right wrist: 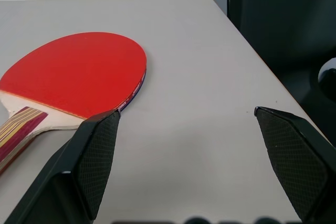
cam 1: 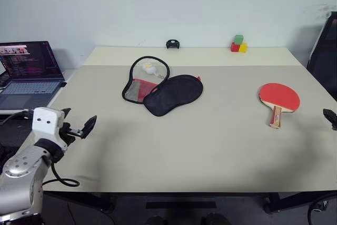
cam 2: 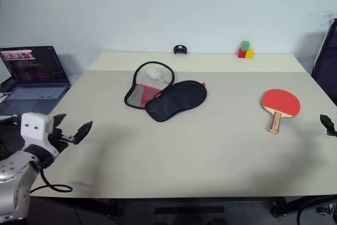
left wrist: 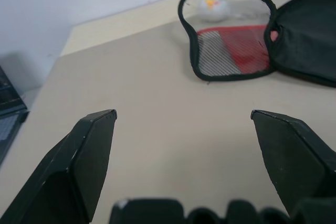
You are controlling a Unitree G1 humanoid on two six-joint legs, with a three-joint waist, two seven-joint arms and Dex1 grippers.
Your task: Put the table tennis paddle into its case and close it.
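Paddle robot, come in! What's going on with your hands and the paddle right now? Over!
Left gripper and right gripper open, empty. Paddle flat on table, red face up. Case lies open, apart from paddle. Nothing between them.

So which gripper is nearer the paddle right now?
Right. The right gripper hovers open just beside the table tennis paddle; the left gripper is far across the table.
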